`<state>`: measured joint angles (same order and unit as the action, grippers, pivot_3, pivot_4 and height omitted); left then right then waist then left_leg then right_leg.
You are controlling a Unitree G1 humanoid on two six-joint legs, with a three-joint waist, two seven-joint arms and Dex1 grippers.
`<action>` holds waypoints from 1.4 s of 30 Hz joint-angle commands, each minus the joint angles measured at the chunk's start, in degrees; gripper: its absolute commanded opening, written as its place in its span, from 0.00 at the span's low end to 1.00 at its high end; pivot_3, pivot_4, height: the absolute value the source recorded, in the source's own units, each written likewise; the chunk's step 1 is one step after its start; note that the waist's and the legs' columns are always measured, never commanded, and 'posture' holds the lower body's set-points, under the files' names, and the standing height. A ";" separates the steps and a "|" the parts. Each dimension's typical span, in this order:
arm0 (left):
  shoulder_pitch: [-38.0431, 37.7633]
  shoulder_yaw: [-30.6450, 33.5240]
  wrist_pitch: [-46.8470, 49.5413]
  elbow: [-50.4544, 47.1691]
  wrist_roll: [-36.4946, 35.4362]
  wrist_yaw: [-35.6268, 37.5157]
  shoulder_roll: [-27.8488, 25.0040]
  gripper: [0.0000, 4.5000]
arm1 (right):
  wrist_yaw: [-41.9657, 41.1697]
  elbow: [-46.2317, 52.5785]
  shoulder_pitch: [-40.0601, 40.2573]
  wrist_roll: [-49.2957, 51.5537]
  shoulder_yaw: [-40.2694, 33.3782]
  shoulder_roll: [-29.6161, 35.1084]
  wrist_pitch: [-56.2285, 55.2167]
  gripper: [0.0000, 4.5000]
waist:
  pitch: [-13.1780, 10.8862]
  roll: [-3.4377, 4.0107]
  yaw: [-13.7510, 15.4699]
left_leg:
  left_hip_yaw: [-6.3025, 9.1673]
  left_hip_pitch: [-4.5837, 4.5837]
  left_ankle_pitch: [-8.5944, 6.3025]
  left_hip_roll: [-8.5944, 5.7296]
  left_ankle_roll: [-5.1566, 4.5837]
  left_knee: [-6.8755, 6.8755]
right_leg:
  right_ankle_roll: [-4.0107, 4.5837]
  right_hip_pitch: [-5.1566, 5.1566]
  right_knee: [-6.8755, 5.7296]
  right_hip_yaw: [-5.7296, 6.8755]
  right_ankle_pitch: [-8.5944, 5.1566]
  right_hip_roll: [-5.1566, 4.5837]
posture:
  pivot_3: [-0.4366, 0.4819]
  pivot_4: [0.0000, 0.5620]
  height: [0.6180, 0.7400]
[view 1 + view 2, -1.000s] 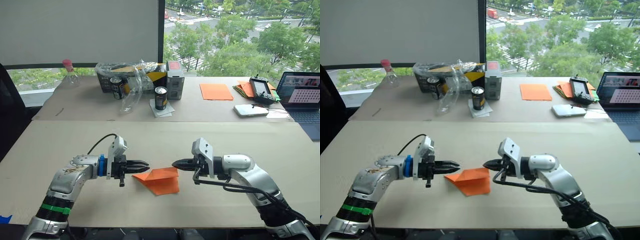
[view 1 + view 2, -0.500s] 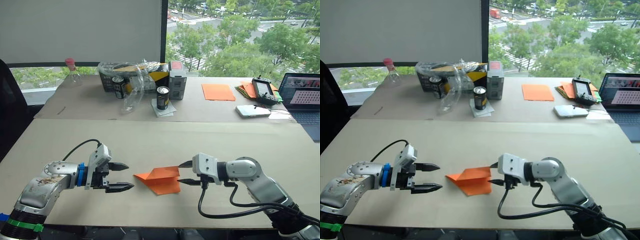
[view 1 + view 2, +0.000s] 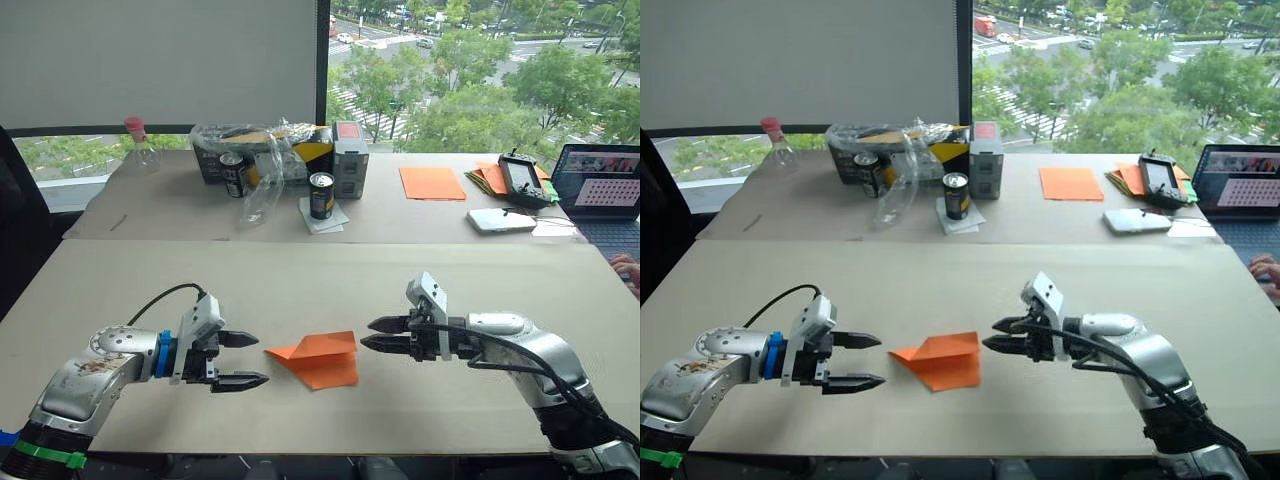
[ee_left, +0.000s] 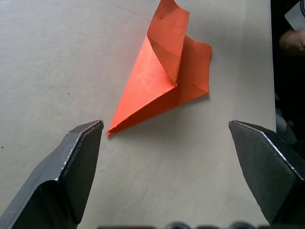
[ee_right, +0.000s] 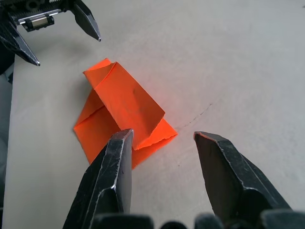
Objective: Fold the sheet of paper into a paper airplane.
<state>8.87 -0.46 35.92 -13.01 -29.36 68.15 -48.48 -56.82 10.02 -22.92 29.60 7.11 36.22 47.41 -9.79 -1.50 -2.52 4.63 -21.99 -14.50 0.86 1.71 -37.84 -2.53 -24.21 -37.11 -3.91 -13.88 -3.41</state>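
The orange sheet of paper (image 3: 318, 358) lies flat on the near table, folded into a pointed wedge like a paper airplane, its tip toward my left gripper. Its layered flaps show in the left wrist view (image 4: 167, 81) and the right wrist view (image 5: 119, 100). My left gripper (image 3: 258, 359) hovers a short way from the tip, wide open and empty. To the right of the paper's blunt end, my right gripper (image 3: 366, 333) is partly open, holding nothing, just clear of the edge.
The far table holds cans (image 3: 321, 195), a plastic bottle (image 3: 140, 145), a box in a plastic bag (image 3: 262, 150), a flat orange sheet (image 3: 432, 183), a stack of orange sheets (image 3: 490, 177), a controller, a phone and a laptop (image 3: 600, 180). A person's hand (image 3: 628, 265) shows at the right edge.
Both grippers were shut at the paper's two ends; they have opened and drawn back, left to the left, right to the right. The paper lies released.
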 commanded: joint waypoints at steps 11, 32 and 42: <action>-0.44 -0.84 1.68 -2.29 -0.57 -1.35 -0.53 1.00 | -5.75 -6.33 -5.28 1.07 4.04 -2.72 0.07 0.51 | 0.00 0.00 0.07 | -0.01 -0.01 0.00 0.00 0.00 -0.01 | -0.01 -0.01 -0.01 0.00 0.00 -0.01 | 0.48 0.27 0.84; 2.35 2.45 4.22 4.08 -3.12 2.98 -3.01 1.00 | -6.61 -4.92 -15.14 -7.00 2.17 -2.49 -18.14 0.01 | -0.01 0.02 -0.10 | 0.00 0.02 0.00 0.02 0.00 -0.01 | 0.00 -0.05 -0.10 0.00 0.01 0.02 | 0.48 0.27 0.84; 3.47 0.85 1.06 6.86 -1.15 3.31 -2.46 1.00 | -0.87 -11.57 -9.56 -31.11 9.78 -2.83 -67.28 0.01 | 0.00 0.01 0.13 | -0.04 -0.06 0.00 -0.02 0.01 -0.01 | -0.01 -0.09 -0.07 0.01 0.01 -0.04 | 0.48 0.27 0.84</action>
<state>12.62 0.36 38.43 -5.77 -31.02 70.77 -50.54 -58.64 -2.20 -34.41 0.99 15.44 33.23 -13.97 -9.79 -1.48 -2.39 4.60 -22.04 -14.49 0.85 1.71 -37.85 -2.54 -24.28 -37.18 -3.90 -13.87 -3.45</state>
